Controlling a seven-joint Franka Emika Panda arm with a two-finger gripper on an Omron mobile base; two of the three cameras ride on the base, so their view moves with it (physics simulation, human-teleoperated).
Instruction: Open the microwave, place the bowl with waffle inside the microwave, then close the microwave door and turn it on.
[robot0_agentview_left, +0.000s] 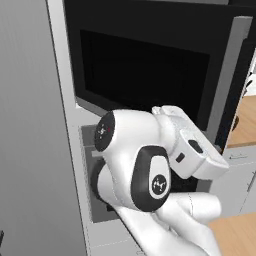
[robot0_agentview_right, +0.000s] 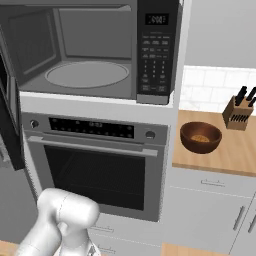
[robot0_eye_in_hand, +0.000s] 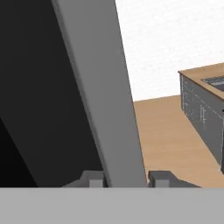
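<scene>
Nearest us, our gripper (robot0_eye_in_hand: 126, 178) had its fingertips either side of the door handle (robot0_eye_in_hand: 98, 87), apparently clasping it. Further right, the microwave (robot0_agentview_right: 95, 50) stood open; the bowl (robot0_agentview_right: 200, 137) sat on the counter (robot0_agentview_right: 220, 155) beside it. We judged the fingers might snag the handle on release, swinging the microwave door (robot0_agentview_left: 145, 65) shut again.

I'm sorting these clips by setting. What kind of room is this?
A kitchen, rendered: a built-in microwave above a steel oven, and a wooden counter carrying a knife block and a bowl.
</scene>
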